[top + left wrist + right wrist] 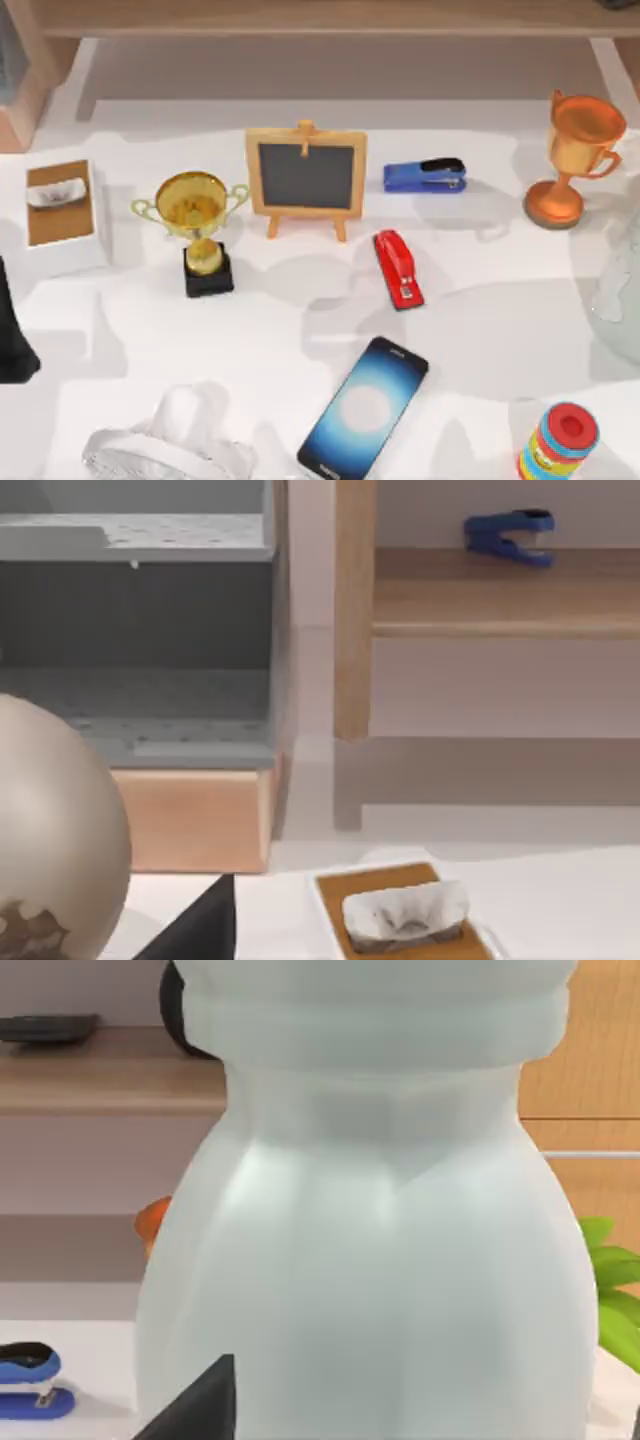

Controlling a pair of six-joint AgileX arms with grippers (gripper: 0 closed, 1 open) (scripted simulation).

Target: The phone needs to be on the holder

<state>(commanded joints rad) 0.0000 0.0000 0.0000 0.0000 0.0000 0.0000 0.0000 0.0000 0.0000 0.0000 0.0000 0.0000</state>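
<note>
Neither of my grippers' finger states can I tell. Near the table's (pixel 480 340) front edge lies the phone (pixel 364 409), screen up, angled, below the red stapler (pixel 398 268).

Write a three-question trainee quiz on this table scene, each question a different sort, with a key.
1. True or false: the phone lies flat on the table, screen up.
2. Multiple choice: which thing lies closest to the red stapler? A) the orange trophy B) the small chalkboard C) the tissue box
3. Fill in: the gold trophy stands on a ____ base.

Key: 1 true; 2 B; 3 black.
</note>
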